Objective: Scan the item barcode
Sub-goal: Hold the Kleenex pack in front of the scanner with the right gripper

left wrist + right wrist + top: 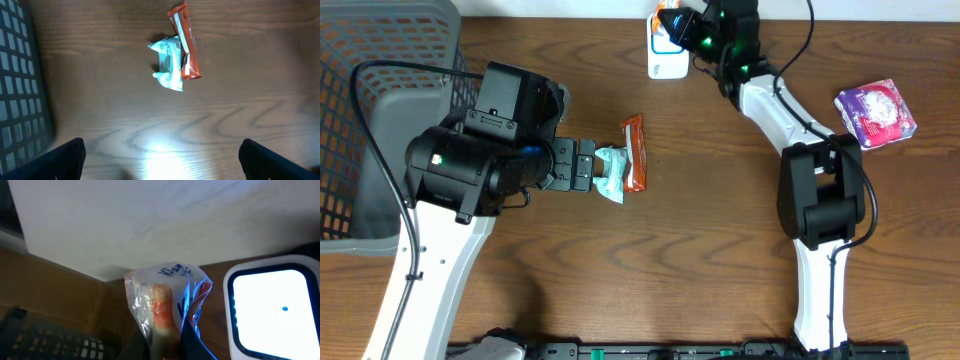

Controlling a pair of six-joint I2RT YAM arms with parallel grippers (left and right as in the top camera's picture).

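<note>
Right wrist view shows the right gripper (166,342) clamped shut on the tissue pack (167,292), upright at lower centre, the scanner (272,310) window just right of it, while in the left wrist view the left gripper (585,165) gapes wide and empty.

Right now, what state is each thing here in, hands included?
Left hand: open, holding nothing.
Right hand: shut on the tissue pack.
Tissue pack: held beside the scanner.
Scanner: screen lit.
Teal packet: crumpled, lying against the orange bar.
Orange bar: lying flat.
Purple packet: lying untouched.
</note>
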